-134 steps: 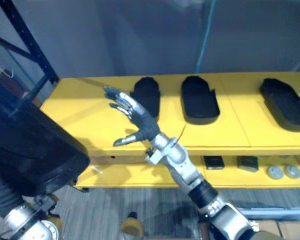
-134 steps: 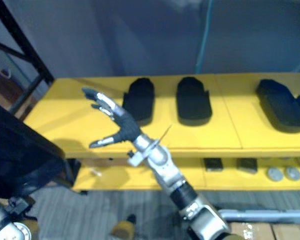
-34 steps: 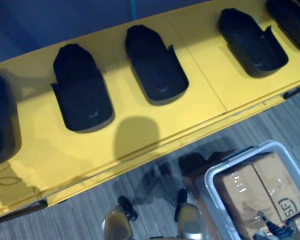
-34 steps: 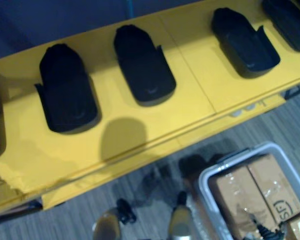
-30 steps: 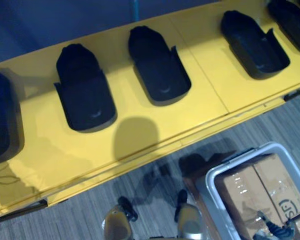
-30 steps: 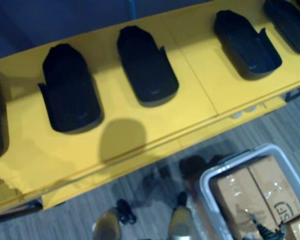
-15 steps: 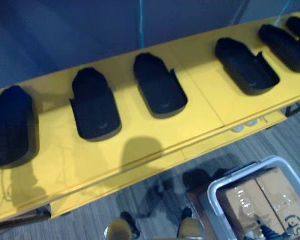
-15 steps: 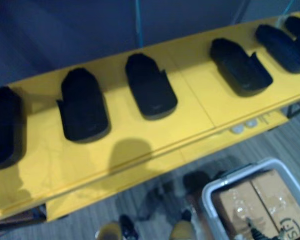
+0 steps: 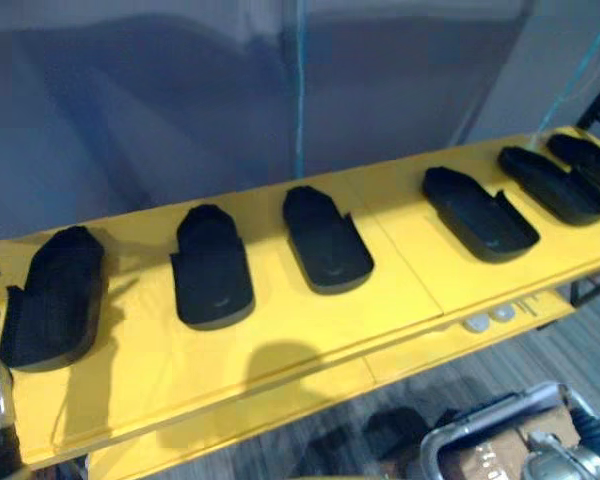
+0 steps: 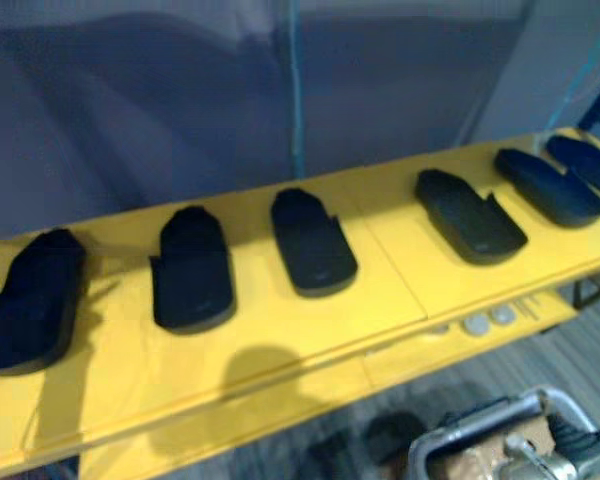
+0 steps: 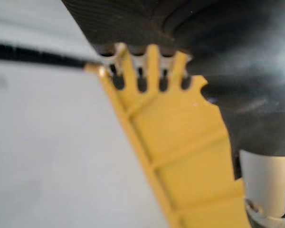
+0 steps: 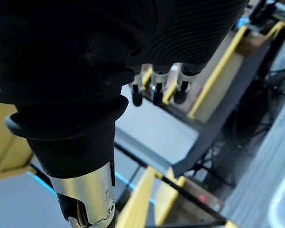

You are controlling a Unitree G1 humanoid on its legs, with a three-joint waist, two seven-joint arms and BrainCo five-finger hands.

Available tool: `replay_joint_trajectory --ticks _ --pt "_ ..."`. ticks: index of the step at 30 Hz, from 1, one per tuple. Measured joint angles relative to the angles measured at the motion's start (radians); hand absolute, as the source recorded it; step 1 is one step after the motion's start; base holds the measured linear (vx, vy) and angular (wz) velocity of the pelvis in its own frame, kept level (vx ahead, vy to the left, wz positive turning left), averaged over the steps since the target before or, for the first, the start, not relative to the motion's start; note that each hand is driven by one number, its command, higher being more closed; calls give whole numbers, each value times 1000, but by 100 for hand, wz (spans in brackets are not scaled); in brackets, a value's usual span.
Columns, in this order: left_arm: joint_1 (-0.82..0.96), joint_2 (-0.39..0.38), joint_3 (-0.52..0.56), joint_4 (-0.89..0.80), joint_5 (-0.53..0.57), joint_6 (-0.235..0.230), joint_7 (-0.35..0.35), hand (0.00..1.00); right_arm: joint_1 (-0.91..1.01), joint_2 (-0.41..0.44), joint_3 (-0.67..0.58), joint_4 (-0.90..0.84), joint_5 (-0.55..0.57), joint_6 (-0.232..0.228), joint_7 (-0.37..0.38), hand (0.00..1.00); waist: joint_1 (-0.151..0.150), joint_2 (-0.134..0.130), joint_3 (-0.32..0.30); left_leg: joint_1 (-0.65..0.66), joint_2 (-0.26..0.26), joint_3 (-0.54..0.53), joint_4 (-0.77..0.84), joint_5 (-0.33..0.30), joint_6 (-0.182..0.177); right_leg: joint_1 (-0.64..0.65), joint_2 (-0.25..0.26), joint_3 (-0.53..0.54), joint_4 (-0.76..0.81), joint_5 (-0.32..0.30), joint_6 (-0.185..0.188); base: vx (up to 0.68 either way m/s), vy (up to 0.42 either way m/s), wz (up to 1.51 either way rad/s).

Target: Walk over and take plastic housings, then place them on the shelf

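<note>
Fingers of the left robot hand [image 11: 164, 81] are seen in a loose, straight row with nothing clamped between them and the thumb. The yellow shelf [image 9: 400, 275] is seen just past them. The right robot hand [image 12: 155, 88] is shown likewise slack and empty, with dark framing and floor beyond it.

Four and a half seconds ago a large black housing was carried at the robot's left, and the right robot hand was spread over the bare left part of the shelf. That part is now taken by the leftmost housing [image 9: 55, 300], laid near the shelf's left end, beside the second housing [image 9: 212, 270] but apart from it. One placing is therefore judged done. The drift of the whole row through the eye views over the last second is put down to the camera being raised, not to the housings being moved.

Toward the right end the third housing [image 9: 325, 245], fourth housing [image 9: 477, 215], fifth housing [image 9: 552, 185] and sixth housing [image 9: 592, 160] are ranged along the shelf. A grey bin [image 10: 475, 420] holding cardboard is seen on the floor before the front edge. With both robot hands empty, another housing is judged to be needed next.
</note>
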Motion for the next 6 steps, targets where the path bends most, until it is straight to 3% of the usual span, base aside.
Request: replay_joint_trajectory --ticks 2,6 --pt "38 -64 38 -11 4 -17 51 0 -2 -2 -3 0 9 14 -1 0 6 -19 -13 -2 -11 8 -1 0 -1 37 4 -3 -56 12 5 38 -103 -3" --pt "154 -223 40 -35 30 -19 146 0 28 -21 -40 10 99 61 -34 0 2 45 -30 7 13 9 -2 11 1 38 16 -31 3 7 7 12 -87 14"
